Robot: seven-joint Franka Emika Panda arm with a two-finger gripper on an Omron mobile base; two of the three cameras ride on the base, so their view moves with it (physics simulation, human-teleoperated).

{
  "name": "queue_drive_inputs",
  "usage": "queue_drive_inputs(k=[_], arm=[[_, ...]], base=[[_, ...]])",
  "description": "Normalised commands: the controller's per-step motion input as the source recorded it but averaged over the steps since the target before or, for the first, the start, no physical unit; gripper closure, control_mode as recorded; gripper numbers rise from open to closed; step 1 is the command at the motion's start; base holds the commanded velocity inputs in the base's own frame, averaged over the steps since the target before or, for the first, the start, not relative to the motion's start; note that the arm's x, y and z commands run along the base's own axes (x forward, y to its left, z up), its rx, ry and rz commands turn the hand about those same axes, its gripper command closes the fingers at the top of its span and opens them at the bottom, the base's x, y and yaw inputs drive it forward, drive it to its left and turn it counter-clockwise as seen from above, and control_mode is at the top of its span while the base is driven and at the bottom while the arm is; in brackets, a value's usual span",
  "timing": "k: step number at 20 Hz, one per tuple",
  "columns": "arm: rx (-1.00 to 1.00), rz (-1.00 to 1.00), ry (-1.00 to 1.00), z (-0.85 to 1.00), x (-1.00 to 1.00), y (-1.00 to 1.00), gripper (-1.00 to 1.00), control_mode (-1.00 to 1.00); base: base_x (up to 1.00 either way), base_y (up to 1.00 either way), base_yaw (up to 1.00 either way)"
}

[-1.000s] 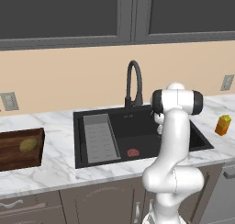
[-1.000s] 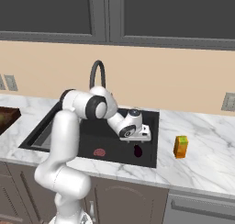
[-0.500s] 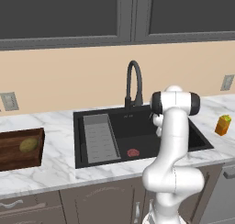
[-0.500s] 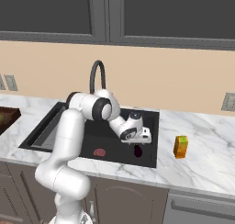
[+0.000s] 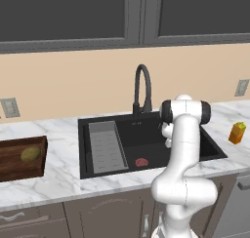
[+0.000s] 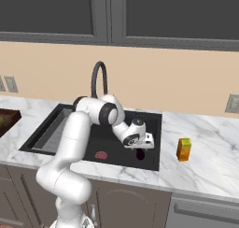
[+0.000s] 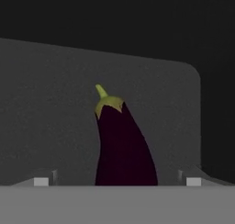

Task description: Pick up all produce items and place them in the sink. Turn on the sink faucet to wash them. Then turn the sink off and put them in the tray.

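Gripper (image 6: pixel 142 146) spread wide, hovering just above the purple eggplant (image 7: pixel 123 147) in the sink (image 6: pixel 154 124)

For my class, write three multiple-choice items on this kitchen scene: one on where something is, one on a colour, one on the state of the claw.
1. Where does the olive-yellow produce piece lie?
A. in the wooden tray
B. in the sink
C. on the counter beside the orange block

2. What colour is the faucet?
A. chrome
B. black
C. white

3. How does the claw stand?
A. shut on the eggplant
B. shut on nothing
C. open above the eggplant

Answers: 1 A, the left base view shows it inside the tray's walls. 2 B, the arched spout is matte black. 3 C, in the hand view both fingertips stand wide either side of the eggplant.
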Motion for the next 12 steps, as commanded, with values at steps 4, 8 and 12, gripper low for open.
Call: queue_drive_inputs(k=[4,8,12], arm=[[0.00,0.02,0.00,-0.29,0.07,-0.04,-1.00,-1.00],[0.00,0.02,0.00,-0.32,0.09,-0.11,-1.00,-1.00],[0.00,0.02,0.00,-0.27,0.15,-0.02,-1.00,-1.00]], base=[[0.00,0.00,0.00],[0.00,0.00,0.00],[0.00,0.00,0.00]])
